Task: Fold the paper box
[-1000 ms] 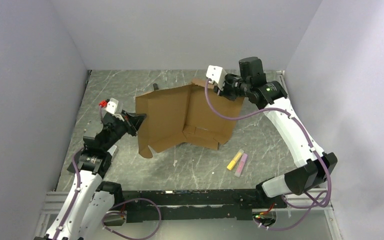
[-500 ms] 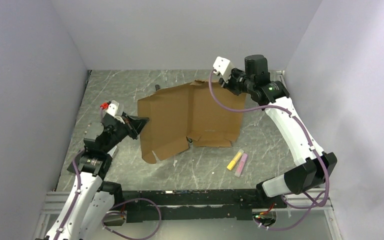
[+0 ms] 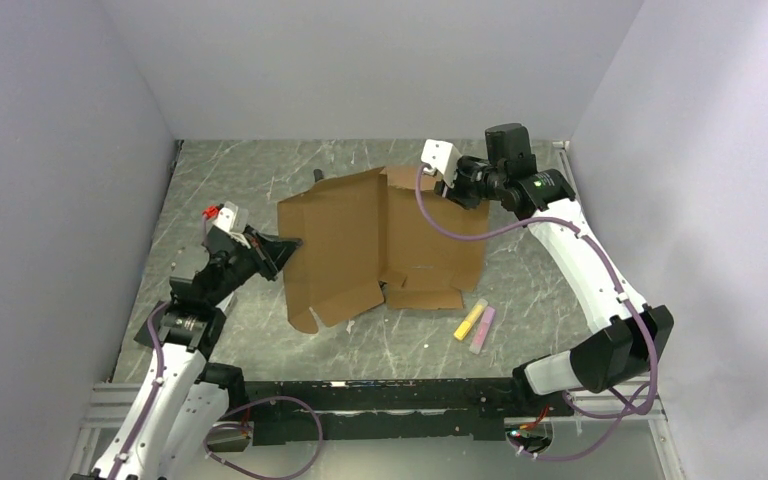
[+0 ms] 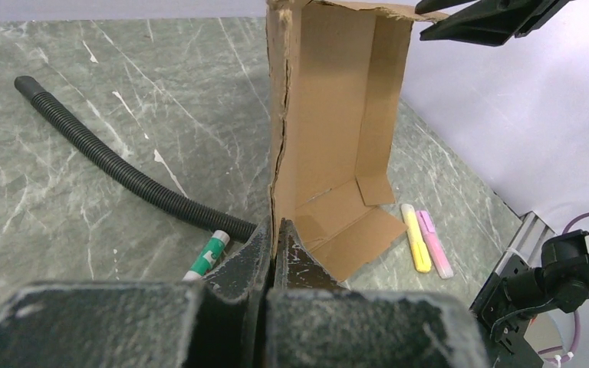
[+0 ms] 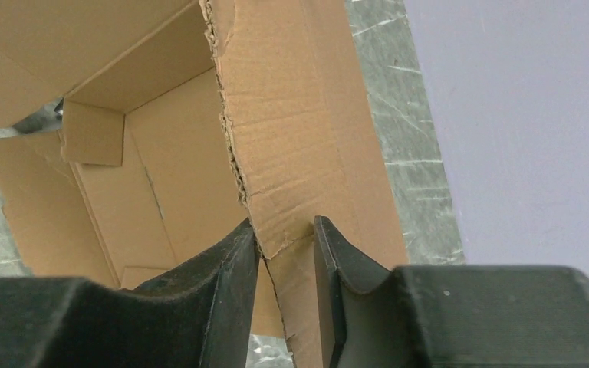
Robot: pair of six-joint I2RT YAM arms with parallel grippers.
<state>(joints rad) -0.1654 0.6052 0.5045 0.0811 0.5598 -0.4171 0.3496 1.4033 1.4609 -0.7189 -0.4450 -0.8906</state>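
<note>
Paper box (image 3: 360, 230) between the arms, left gripper (image 4: 274, 231) pinching its left edge; right gripper (image 5: 284, 228) open at far-right flap

1. Seen from above, a grey marbled desk (image 3: 220, 180) sits between pale lilac walls.
2. A brown paper box (image 3: 360, 240) lies mid-desk, partly folded, with its panels creased and raised unevenly.
3. The left gripper (image 3: 288, 246) meets the box's left edge.
4. The right gripper (image 3: 452, 188) reaches the box's far right corner.
5. A yellow marker (image 3: 470, 319) and a pink marker (image 3: 483, 329) lie side by side on the desk, just beside the box's near right corner.
</note>
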